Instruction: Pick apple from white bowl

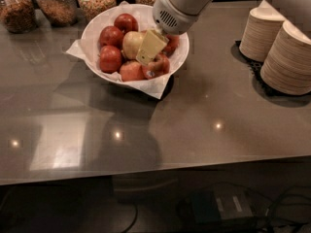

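Note:
The white bowl (144, 12) stands at the back middle of the grey counter, lined with white paper whose corners stick out over the rim. It holds several apples. A red apple with yellowish streaks (157, 67) lies at the bowl's front right. A pale yellow-tan apple (132, 42) lies in the middle, with plain dark red apples (111, 58) to its left. My gripper (148, 52) reaches down from the upper right into the bowl. Its cream tip sits between the pale apple and the streaked apple, just above the streaked one.
Glass jars of grains (57, 3) line the back edge behind the bowl. Two stacks of tan paper bowls (290, 59) stand on a black mat at the right. The counter's front edge runs across the lower part of the view, with cables on the floor below it.

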Robot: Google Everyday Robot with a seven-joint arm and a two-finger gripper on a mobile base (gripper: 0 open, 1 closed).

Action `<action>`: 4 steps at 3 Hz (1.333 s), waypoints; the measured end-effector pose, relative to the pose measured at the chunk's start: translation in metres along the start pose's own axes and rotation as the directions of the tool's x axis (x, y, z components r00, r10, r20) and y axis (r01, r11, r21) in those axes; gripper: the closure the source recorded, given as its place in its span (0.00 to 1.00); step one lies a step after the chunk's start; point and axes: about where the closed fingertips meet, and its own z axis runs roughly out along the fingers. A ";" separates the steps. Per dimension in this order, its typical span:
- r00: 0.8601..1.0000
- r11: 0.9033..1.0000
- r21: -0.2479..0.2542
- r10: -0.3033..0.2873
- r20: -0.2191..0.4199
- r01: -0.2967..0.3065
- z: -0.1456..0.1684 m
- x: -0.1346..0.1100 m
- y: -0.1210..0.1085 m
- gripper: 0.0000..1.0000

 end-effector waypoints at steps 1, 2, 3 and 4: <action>0.999 0.999 0.009 0.045 -0.004 -0.045 0.001 -0.001 0.005 0.40; 0.996 0.996 0.014 0.092 -0.011 -0.092 0.008 0.007 0.008 0.32; 0.992 0.992 0.013 0.124 -0.018 -0.124 0.016 0.014 0.010 0.26; 0.987 0.988 0.018 0.157 -0.025 -0.156 0.025 0.022 0.009 0.32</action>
